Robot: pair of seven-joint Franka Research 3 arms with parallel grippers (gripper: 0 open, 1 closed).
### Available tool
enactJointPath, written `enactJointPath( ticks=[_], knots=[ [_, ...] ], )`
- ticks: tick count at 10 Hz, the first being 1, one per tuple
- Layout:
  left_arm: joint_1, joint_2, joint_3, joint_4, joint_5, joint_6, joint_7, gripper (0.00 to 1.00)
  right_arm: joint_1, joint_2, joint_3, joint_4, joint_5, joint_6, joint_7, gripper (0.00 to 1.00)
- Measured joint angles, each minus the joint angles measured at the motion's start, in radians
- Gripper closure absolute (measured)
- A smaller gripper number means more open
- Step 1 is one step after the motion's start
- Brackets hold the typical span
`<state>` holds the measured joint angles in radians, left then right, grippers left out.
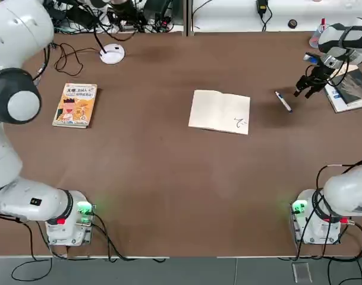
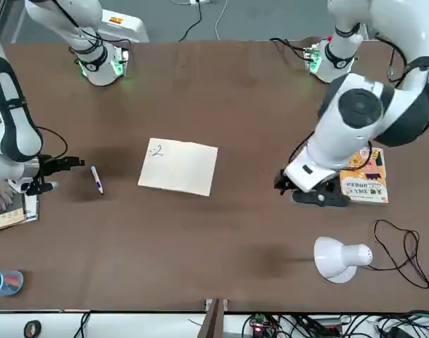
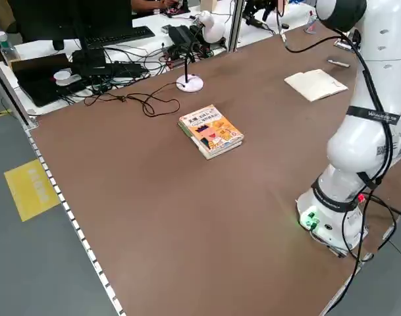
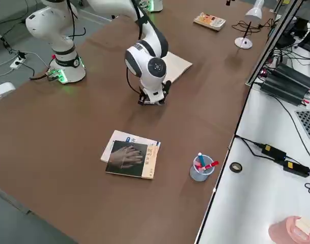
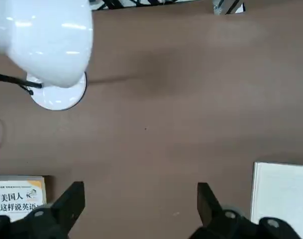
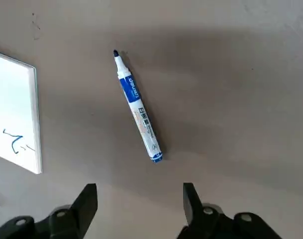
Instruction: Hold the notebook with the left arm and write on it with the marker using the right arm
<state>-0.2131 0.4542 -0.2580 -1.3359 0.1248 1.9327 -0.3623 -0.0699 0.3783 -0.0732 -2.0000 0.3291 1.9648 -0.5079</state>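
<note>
The cream-white notebook [image 1: 219, 111] lies flat near the table's middle, with a small dark scribble at one corner [image 2: 156, 150]. The marker [image 1: 283, 101] lies uncapped on the bare table to the notebook's right, held by nothing. My right gripper [image 1: 305, 90] hovers just right of the marker, open and empty. In the right wrist view the marker [image 6: 138, 112] lies beyond the spread fingers [image 6: 89, 195]. My left gripper [image 5: 139, 191] is open and empty, raised high over the table's left half, apart from the notebook [image 5: 283, 191].
An orange-yellow illustrated book [image 1: 75, 104] lies at the left and a white desk lamp [image 1: 112, 54] stands behind it. A dark-covered book [image 4: 130, 159] and a clear cup of pens [image 4: 200, 168] sit at the far right. Cables trail along the back edge.
</note>
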Motion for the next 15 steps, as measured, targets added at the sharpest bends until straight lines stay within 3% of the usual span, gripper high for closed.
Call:
enactJointPath(
  ticks=[4,9,11,15],
  knots=[
    [0.067,-0.023,0.002,0.0,-0.011,-0.05,0.039,0.0,0.031,-0.019,-0.005,0.07,-0.014,0.001,-0.035,0.25],
    [0.113,-0.082,0.009,-0.001,-0.011,-0.169,0.102,0.0,0.13,-0.093,-0.083,0.155,-0.147,0.001,0.088,0.17],
    [0.115,-0.106,0.044,-0.001,-0.011,-0.215,0.191,0.0,0.136,-0.128,-0.084,0.196,-0.206,-0.002,0.196,0.02],
    [0.128,-0.153,0.145,-0.002,-0.073,-0.317,0.317,0.0,0.185,-0.183,-0.083,0.332,-0.284,-0.151,0.424,0.0]
  ],
)
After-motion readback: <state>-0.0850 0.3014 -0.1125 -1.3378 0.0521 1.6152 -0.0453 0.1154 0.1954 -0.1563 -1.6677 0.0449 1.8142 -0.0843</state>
